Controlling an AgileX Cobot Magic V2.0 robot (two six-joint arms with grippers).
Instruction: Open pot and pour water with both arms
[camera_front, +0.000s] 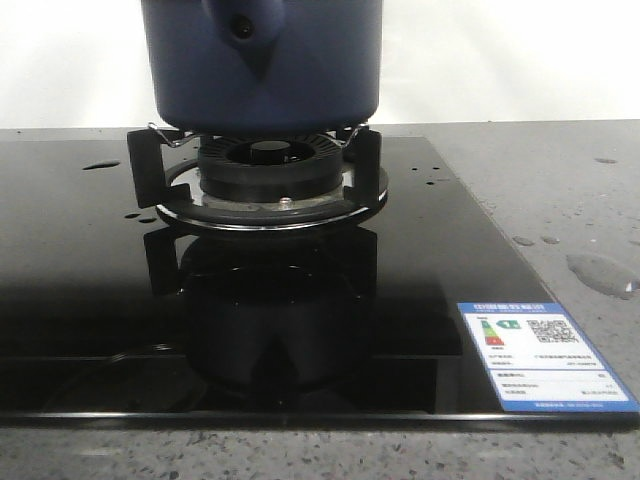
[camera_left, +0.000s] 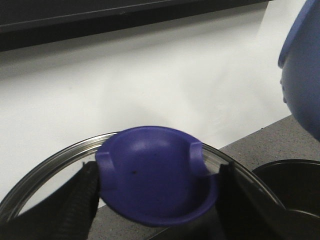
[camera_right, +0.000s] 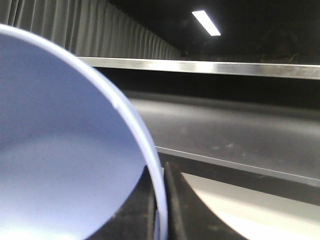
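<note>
Left gripper clamped on lid knob; right gripper pinching bowl rim, raised beside pot.

Black robot fingers
The left gripper has 2 black fingers with ribbed pads; the right gripper fingers are black too.

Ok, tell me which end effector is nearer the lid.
Left. The left end effector grips the lid by its blue knob; the right end effector pinches a light blue bowl by its rim, no lid in its view.
</note>
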